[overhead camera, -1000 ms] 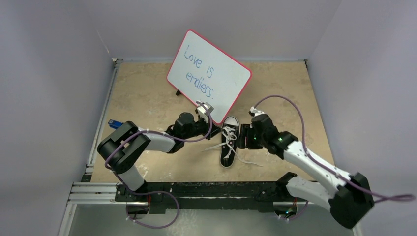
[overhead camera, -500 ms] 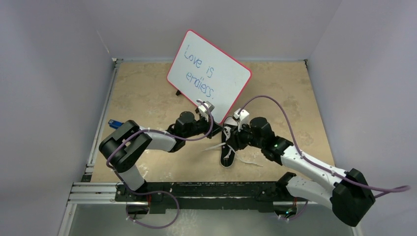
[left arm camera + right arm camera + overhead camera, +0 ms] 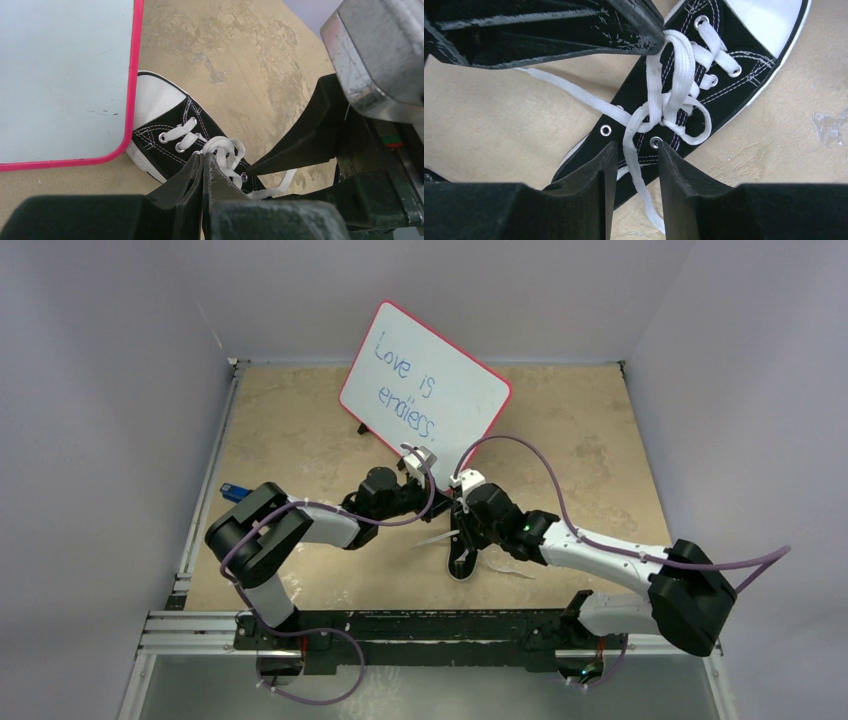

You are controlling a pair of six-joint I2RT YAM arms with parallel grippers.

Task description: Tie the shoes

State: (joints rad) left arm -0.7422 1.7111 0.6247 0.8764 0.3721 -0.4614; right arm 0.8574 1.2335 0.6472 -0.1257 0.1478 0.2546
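The black sneaker (image 3: pixel 634 95) with white toe cap (image 3: pixel 774 15) lies on the tan table, toe pointing away from the arms. Its white laces (image 3: pixel 659 112) are crossed in a loose knot over the tongue. My left gripper (image 3: pixel 205 159) is shut, its tips pinching a lace loop (image 3: pixel 225 146) that runs up from the knot. My right gripper (image 3: pixel 634 150) hangs right over the shoe's mid-lacing, open, its fingers standing either side of a loose lace strand (image 3: pixel 630 165) without squeezing it. In the top view both grippers meet over the sneaker (image 3: pixel 460 565).
A pink-framed whiteboard (image 3: pixel 425 390) leans just behind the shoe's toe, close to the left gripper. A small blue-and-black tool (image 3: pixel 232 491) sits at the table's left edge. Loose lace ends (image 3: pixel 510 570) trail on the table beside the shoe.
The right arm has swung left from beside the shoe to over its laces, and its jaws have narrowed around a strand. The left gripper has stayed shut in place.
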